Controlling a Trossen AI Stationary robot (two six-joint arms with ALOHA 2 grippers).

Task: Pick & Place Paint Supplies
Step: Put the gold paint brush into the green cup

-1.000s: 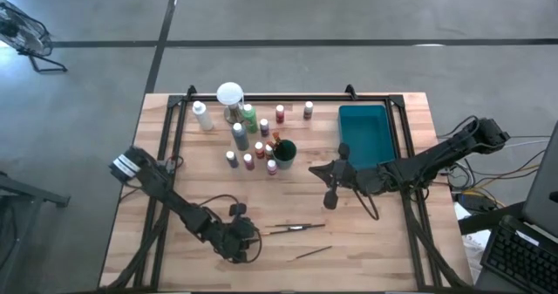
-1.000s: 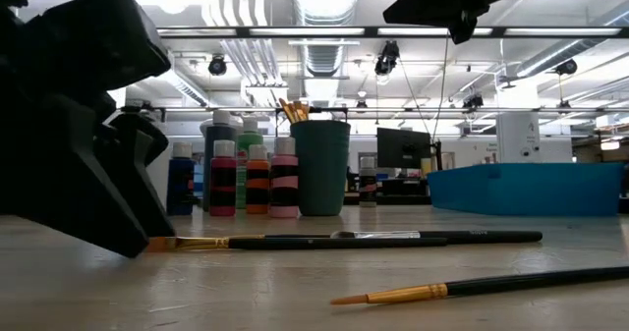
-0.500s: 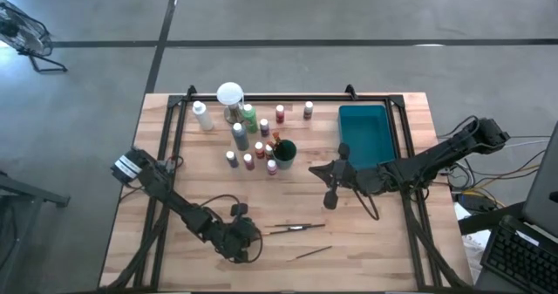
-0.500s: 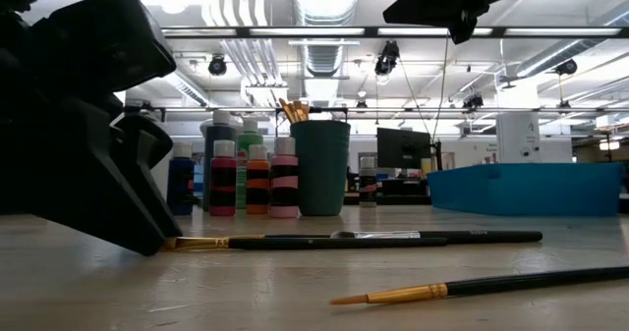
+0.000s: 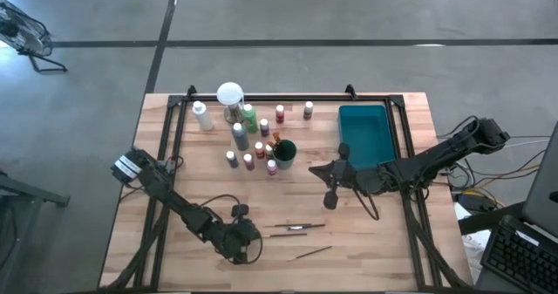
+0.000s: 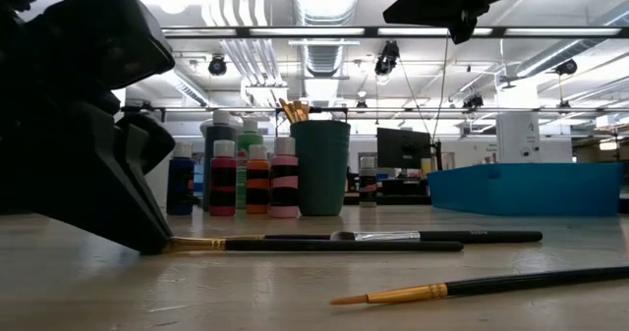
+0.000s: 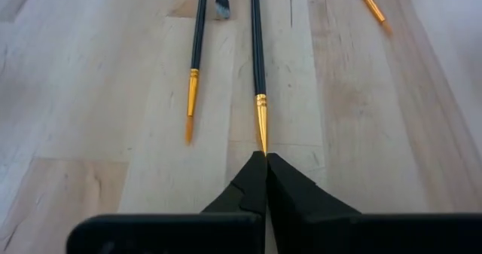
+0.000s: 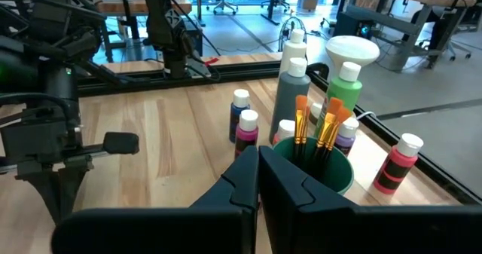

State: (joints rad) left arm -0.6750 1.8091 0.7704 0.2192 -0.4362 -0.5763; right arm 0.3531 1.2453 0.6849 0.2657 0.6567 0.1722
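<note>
Left gripper (image 7: 265,157) is sitting low on the surface (image 5: 174,242), near its front edge, fingers pinched together on the gold tip of a brush (image 7: 256,50). The grip is only on the very end, right at the bristle tip, so the hold looks thin.

Risks, as a judgement: the brush is long and is being held at one end, so lifting could let it pivot, droop or slide out of the fingers. A fast lift could flick it loose. The second brush (image 7: 197,35) is lying just beside the held one, nearly parallel, so dragging the held brush could knock or roll it. The third brush (image 5: 312,252) is lying apart, closer to the front edge, and seems clear of the path. Pinching on bristles could also bend them.

Right gripper (image 5: 330,200) is hovering mid-surface, above the wood, fingers clenched shut and empty, near the teal tray (image 5: 384,146). In its wrist view it is facing a green cup (image 8: 313,171) holding more brushes.

Paint bottles (image 5: 248,141) are standing clustered toward the back of the surface, beside the cup, untouched. Any carry of the brush toward the tray is passing close to the right arm, so a collision is possible if both are moving.
</note>
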